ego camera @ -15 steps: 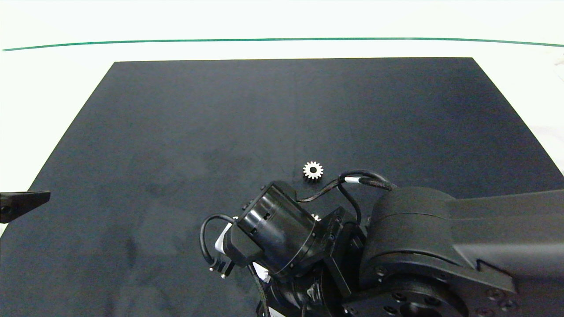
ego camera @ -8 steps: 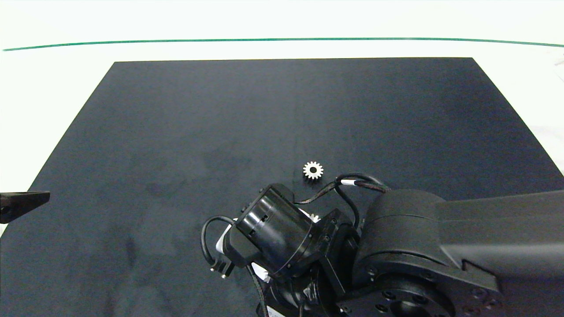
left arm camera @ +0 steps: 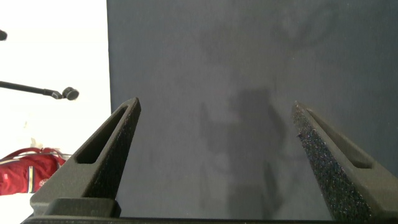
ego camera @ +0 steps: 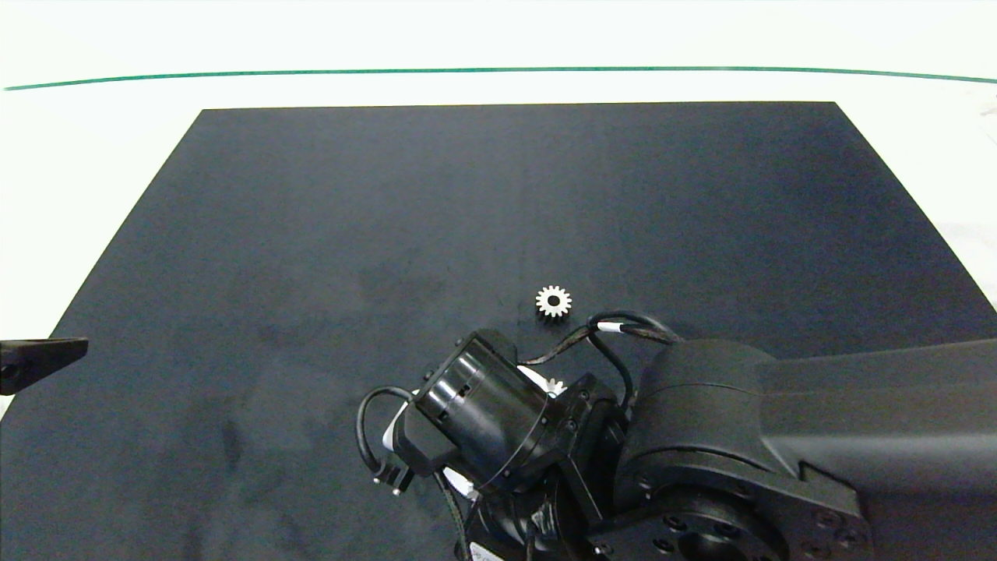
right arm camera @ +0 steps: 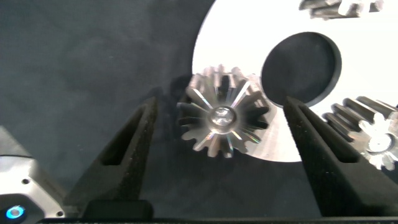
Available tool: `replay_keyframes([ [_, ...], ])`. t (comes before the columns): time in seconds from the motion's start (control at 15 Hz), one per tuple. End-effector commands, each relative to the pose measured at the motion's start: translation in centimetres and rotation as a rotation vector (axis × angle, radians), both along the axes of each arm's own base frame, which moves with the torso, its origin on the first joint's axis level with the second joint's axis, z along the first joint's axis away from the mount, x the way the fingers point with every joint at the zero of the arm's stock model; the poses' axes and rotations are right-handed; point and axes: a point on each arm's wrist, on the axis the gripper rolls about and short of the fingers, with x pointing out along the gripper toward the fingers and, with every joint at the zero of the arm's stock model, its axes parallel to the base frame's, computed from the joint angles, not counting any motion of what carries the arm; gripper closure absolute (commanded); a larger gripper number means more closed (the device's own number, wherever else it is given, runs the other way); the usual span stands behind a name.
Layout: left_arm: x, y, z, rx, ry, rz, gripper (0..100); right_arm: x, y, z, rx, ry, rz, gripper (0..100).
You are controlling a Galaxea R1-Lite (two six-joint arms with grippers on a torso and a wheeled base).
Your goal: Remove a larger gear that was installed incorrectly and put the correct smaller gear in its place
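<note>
Between open right end effector (right arm camera: pixel 221 121) fingers, larger gear (right arm camera: pixel 222 116), untouched

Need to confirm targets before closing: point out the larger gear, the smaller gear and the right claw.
larger gear (right arm camera: pixel 222 115), right wrist view, centre hub.
smaller gear (ego camera: pixel 554 301), head view, ring around its bore.
right claw (right arm camera: pixel 221 121), right wrist view, midway between its fingertips.

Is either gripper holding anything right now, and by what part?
Nothing is held. The right gripper is open around the larger gear without touching it; the left gripper is open over bare mat.
</note>
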Motion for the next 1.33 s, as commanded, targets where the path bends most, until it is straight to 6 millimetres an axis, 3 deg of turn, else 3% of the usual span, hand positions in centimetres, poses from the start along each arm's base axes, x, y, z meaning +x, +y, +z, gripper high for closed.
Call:
replay_keyframes([
  [0.07, -0.02, 0.01, -0.02, 0.001, 0.002, 0.002, 0, 0.08, 0.07, -0.36, -0.018, -0.005, -0.006, 24],
  [1.33, 0.02, 0.03, -0.03, 0.002, 0.004, 0.002, 0, 0.01, 0.03, -0.59, -0.053, -0.014, 0.018, 63],
])
